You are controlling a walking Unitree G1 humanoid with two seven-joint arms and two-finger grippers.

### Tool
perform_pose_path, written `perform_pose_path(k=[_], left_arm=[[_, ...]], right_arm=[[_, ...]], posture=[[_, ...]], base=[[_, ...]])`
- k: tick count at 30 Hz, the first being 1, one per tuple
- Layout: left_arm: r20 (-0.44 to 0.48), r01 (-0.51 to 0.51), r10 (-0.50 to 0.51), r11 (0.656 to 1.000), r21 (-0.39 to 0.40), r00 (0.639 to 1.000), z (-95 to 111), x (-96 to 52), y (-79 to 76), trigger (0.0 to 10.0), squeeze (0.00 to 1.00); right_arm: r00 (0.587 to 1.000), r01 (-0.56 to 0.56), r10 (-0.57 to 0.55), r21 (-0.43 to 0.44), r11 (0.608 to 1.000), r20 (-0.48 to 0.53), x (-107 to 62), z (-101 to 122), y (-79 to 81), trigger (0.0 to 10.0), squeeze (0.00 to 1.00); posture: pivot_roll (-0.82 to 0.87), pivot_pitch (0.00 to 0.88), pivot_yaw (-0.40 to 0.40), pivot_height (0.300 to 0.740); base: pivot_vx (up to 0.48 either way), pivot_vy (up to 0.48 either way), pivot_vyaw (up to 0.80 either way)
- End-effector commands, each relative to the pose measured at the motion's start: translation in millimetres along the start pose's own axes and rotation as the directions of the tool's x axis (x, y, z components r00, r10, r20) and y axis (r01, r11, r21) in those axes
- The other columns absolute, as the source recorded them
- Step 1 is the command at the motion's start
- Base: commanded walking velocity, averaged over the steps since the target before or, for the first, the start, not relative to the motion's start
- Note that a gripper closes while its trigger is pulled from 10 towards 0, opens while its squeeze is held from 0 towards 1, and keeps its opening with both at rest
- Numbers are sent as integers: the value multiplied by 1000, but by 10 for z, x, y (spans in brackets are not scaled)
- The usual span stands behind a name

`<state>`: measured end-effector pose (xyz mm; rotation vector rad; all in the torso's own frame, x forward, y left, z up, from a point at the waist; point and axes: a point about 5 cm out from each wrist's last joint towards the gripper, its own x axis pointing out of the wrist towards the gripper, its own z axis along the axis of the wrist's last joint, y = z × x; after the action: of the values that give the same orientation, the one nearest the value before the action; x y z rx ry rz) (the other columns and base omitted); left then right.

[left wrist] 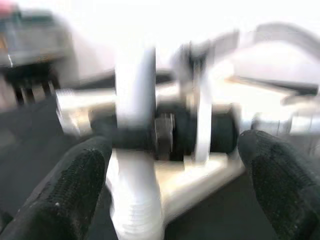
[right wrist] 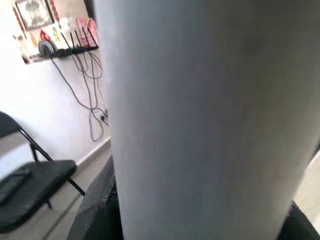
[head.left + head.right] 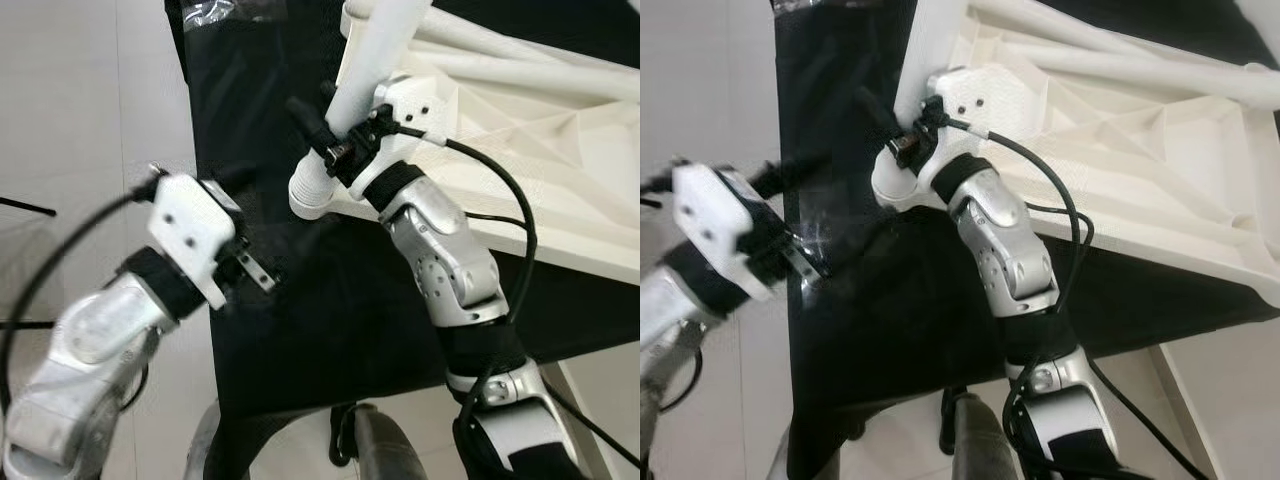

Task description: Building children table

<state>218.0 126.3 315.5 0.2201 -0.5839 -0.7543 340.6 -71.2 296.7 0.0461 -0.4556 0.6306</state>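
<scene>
Now we see our right gripper [image 3: 335, 135] pinching a white table leg [image 3: 365, 70] whose long axis slants up and away from its ribbed lower end, over the black cloth [image 3: 330, 300] beside the upturned white tabletop [image 3: 540, 190], while our left gripper [image 1: 172, 165] hovers spread nearby.

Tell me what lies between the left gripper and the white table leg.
Black cloth with clear plastic film on it, seen in the right eye view, separates the left gripper from the white table leg.

The upturned white plastic table top [image 3: 520, 150] lies on black cloth, with a white cylindrical leg [image 3: 375, 50] standing at its corner socket.
</scene>
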Motion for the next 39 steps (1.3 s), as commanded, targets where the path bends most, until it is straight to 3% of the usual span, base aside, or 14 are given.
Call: perform_pose_path(k=[1, 3, 5, 6, 8, 11, 12, 13, 23, 31, 32, 34, 39], left_arm=[[77, 35, -36, 999, 13, 996, 199, 34, 41, 10000, 0], [110, 46, -48, 999, 19, 993, 278, 71, 65, 10000, 0], [181, 71, -78, 997, 41, 980, 449, 169, 125, 10000, 0], [181, 71, -78, 997, 41, 980, 449, 169, 125, 10000, 0], [216, 60, -76, 995, 82, 973, 570, 268, 209, 10000, 0], [234, 38, -56, 996, 83, 971, 603, 345, 255, 10000, 0], [231, -2, -21, 995, 97, 973, 576, 491, 303, 10000, 0], [225, -3, -19, 995, 98, 974, 568, 536, 312, 10000, 0], [227, -2, -25, 993, 117, 974, 600, 677, 351, 10000, 0], [240, 17, -55, 987, 158, 969, 652, 781, 327, 10000, 0], [250, 14, -54, 987, 157, 967, 676, 788, 328, 0, 0], [272, 8, -48, 989, 145, 961, 727, 790, 334, 0, 0], [276, 13, -53, 989, 145, 960, 732, 820, 351, 0, 0]], right_arm=[[999, 51, -50, -70, 996, 14, -15, 4, -131, 10000, 0], [998, 54, -52, -78, 995, 19, -2, 11, -145, 10000, 0], [999, 45, -41, -175, 984, 27, 37, 50, -150, 10000, 0], [999, 45, -41, -175, 984, 27, 37, 50, -150, 10000, 0], [999, 14, -5, -290, 957, 33, 83, 85, -106, 10000, 0], [999, -6, 18, -313, 950, 34, 115, 93, -57, 10000, 0], [997, -51, 67, -323, 945, 39, 170, 107, 67, 10000, 0], [995, -69, 87, -324, 944, 43, 190, 113, 111, 10000, 0], [984, -140, 171, -348, 927, 59, 221, 145, 246, 10000, 0], [963, -223, 266, -429, 875, 43, 225, 67, 491, 10000, 0], [963, -226, 269, -448, 865, 34, 232, 46, 512, 10000, 0], [964, -224, 266, -478, 849, 21, 244, 16, 526, 10000, 0], [972, -202, 235, -483, 852, 7, 264, -13, 491, 10000, 0]], posture=[[184, 303, -88, 740], [184, 303, -88, 740], [179, 289, -84, 740], [179, 289, -84, 740], [179, 279, -82, 740], [181, 270, -78, 740], [173, 257, -73, 740], [172, 255, -73, 740], [165, 241, -65, 740], [161, 230, -59, 740], [164, 227, -60, 740], [166, 225, -61, 740], [170, 223, -64, 740]], base=[[0, 0, 0], [0, 0, 0], [0, 0, 0], [0, 0, 0], [0, 0, 0], [0, 0, 0], [0, 0, 0], [0, 0, 0], [0, 0, 0], [0, 0, 0], [0, 0, 0], [0, 0, 0], [0, 0, 0]])
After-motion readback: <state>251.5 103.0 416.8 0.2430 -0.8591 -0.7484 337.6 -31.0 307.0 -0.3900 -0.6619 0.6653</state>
